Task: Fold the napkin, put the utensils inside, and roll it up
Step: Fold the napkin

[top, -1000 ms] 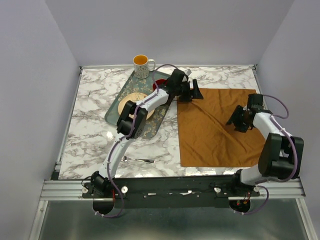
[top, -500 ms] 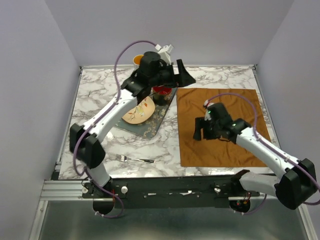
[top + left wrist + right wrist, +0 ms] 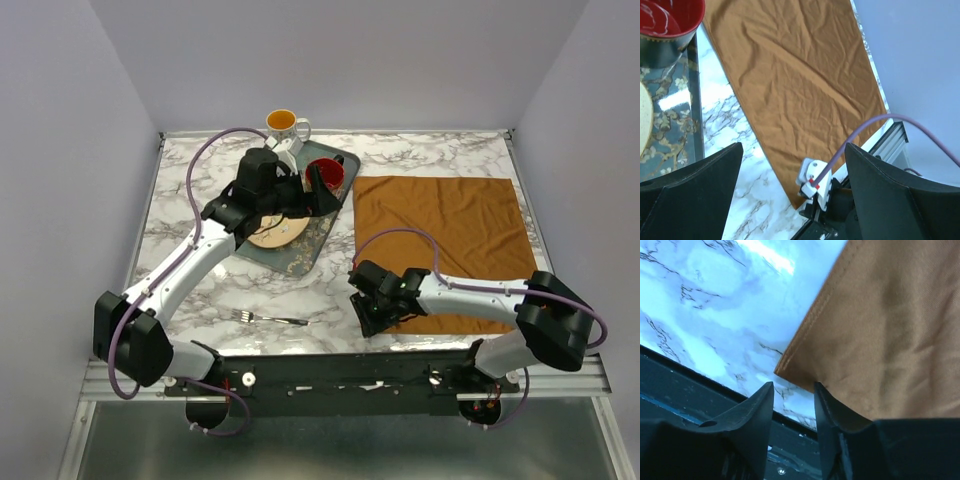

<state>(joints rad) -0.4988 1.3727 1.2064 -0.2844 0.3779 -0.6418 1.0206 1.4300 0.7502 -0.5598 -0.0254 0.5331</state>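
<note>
The rust-brown napkin lies flat on the right half of the marble table. My right gripper is low at its near left corner. In the right wrist view the gripper is open by a narrow gap, and the napkin corner sits just past the fingertips, with the right finger against its edge. My left gripper hangs wide open over the tray, holding nothing; in its own view the gripper frames the napkin. One utensil, a slim silvery fork, lies near the front edge at left.
A dark green patterned tray holds a pale plate and a red mug. An orange-lined mug stands behind it. The black front rail runs just below the napkin's near edge.
The right arm swept from the napkin's right side across to its near left corner, and its jaws narrowed. The left arm drew back from the napkin's far left corner to over the tray.
</note>
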